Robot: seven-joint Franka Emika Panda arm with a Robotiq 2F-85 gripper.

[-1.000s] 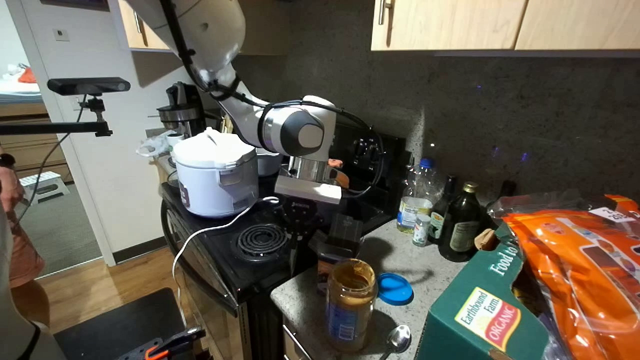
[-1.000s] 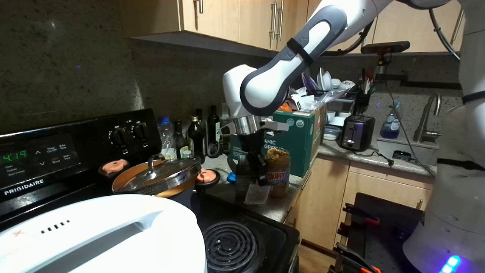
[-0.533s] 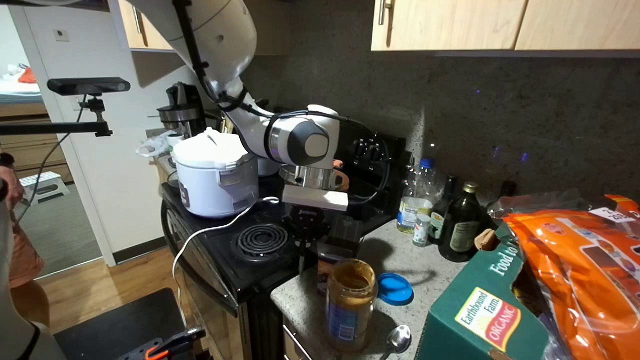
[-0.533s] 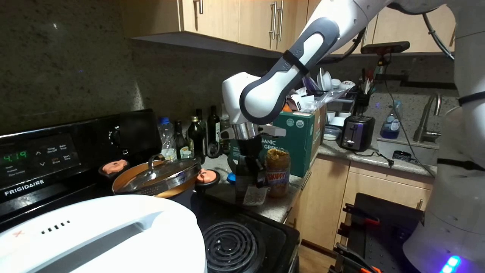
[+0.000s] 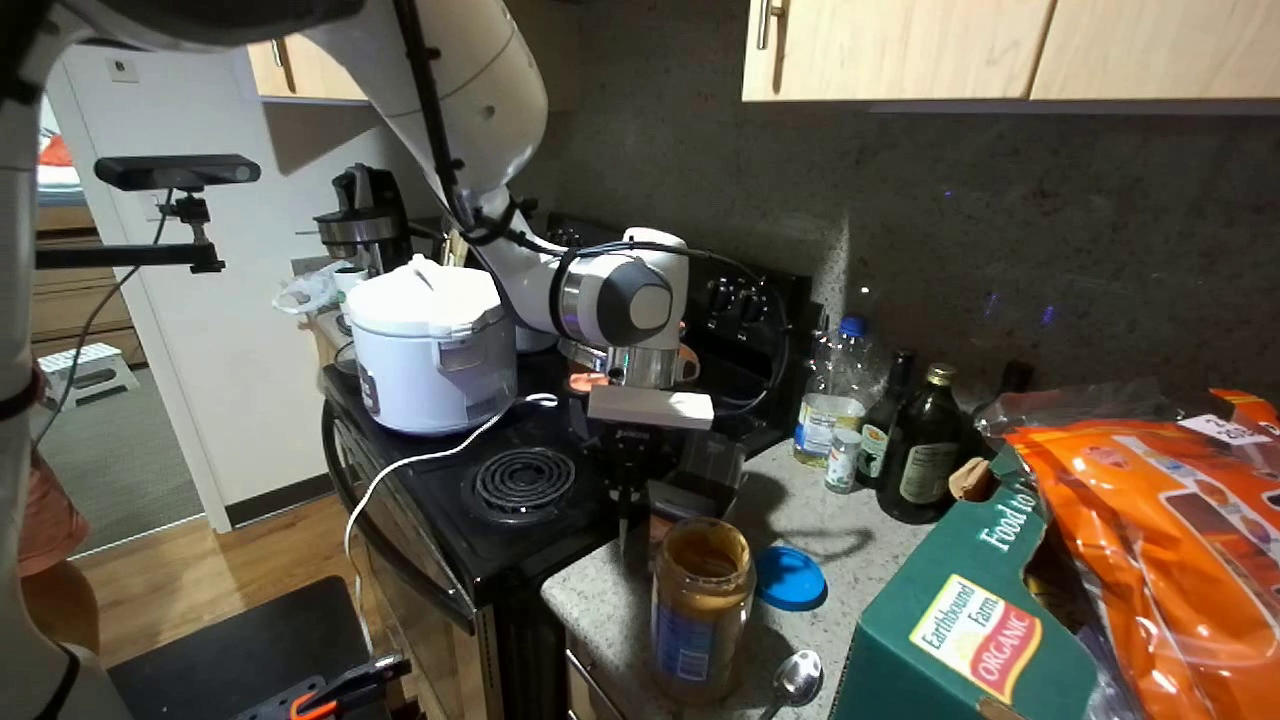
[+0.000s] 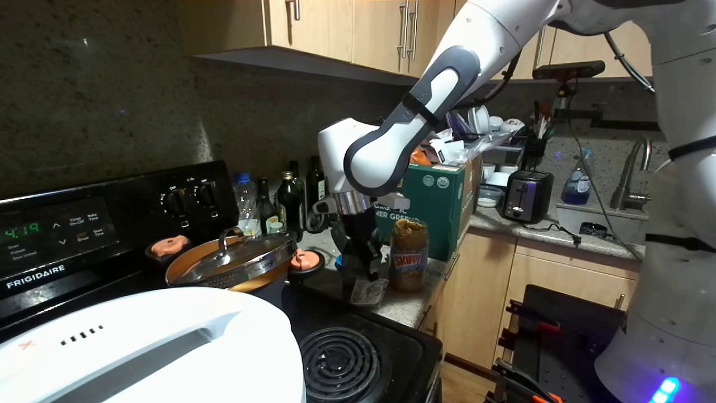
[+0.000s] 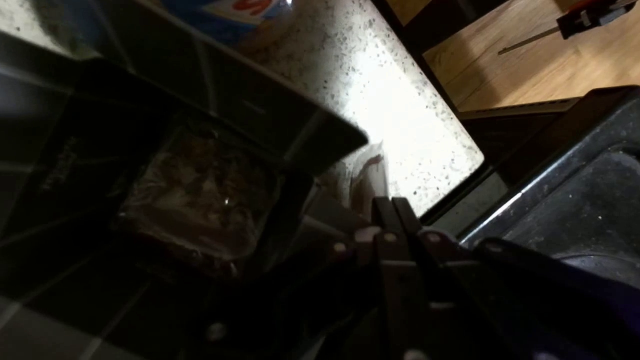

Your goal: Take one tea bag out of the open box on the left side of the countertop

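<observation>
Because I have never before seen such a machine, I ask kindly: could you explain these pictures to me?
The machine is a robot arm ending in a pincer. Two views are taken from outside it, from different places; the third, from its wrist, looks into an open dark box. The grey countertop bears an open Skippy jar, a blue lid, a spoon, bottles and a green carton. The pincer looks shut on a clear packet, probably a tea bag; another wrapped packet lies inside the box.
</observation>
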